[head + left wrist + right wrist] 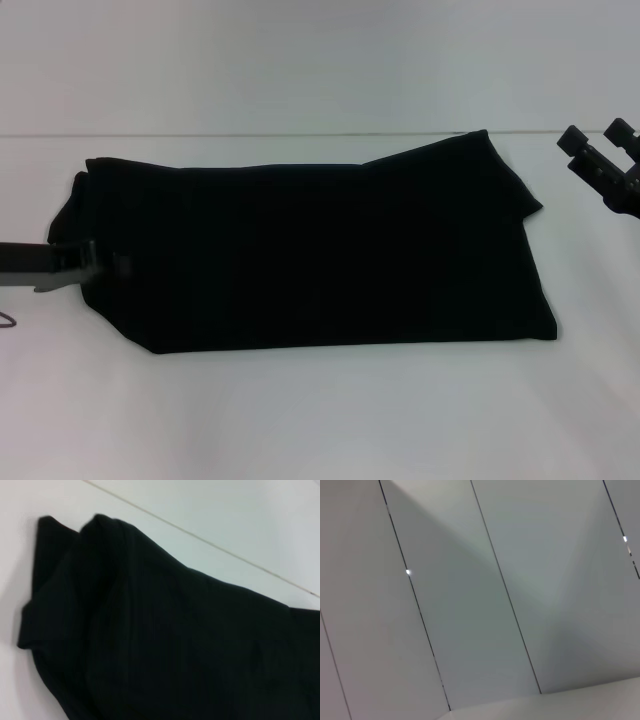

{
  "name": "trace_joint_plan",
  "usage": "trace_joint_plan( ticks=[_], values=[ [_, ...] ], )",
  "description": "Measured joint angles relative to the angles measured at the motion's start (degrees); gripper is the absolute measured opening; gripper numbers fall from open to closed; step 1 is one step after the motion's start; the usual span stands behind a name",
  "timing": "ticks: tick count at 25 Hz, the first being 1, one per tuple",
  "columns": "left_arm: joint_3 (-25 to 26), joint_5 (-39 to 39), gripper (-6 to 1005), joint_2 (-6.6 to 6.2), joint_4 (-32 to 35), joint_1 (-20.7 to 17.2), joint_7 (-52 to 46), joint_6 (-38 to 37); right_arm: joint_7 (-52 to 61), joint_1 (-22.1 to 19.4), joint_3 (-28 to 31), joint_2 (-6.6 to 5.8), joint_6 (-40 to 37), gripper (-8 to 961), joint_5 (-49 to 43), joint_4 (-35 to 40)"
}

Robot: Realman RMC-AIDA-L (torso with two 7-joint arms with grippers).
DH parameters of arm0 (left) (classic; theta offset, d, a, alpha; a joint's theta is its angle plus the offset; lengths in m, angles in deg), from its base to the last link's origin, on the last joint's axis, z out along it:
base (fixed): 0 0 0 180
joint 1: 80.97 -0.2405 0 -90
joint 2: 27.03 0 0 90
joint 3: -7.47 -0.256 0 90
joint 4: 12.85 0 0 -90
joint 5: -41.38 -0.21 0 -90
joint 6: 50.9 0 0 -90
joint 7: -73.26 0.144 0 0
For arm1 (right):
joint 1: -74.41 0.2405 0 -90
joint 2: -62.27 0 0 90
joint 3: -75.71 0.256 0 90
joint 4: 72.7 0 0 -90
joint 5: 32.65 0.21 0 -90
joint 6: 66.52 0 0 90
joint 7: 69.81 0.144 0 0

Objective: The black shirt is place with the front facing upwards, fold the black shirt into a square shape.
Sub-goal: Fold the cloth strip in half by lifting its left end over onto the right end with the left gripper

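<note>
black shirt folded flat, left gripper at its edge

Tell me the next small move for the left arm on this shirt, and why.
Probably open the left gripper at the shirt's left end and draw it back left off the cloth, ahead of the next fold. The black shirt already lies as a long flat band on the table, wider than deep, so one fold across should near a square. The right gripper is raised off to the right.

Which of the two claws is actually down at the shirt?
The left gripper, reaching in low at the black shirt's left end, against the cloth. The right gripper is held up beyond the shirt's far right corner, apart from it.
</note>
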State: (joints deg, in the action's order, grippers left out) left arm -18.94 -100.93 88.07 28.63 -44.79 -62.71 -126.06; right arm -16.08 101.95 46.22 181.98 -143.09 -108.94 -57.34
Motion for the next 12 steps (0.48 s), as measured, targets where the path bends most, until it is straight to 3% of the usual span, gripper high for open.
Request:
trace_joint_plan(
  ticks=[1,12],
  values=[
    [0.01,0.00,17,-0.02,0.49,-0.07,-0.46,-0.09,0.00,0.02,-0.02,0.00,0.06,870,0.00,-0.05],
    [-0.01,-0.58,392,-0.56,3.28,-0.64,-3.03,0.64,-0.21,-0.05,0.19,0.00,0.20,871,0.12,-0.50]
  ],
)
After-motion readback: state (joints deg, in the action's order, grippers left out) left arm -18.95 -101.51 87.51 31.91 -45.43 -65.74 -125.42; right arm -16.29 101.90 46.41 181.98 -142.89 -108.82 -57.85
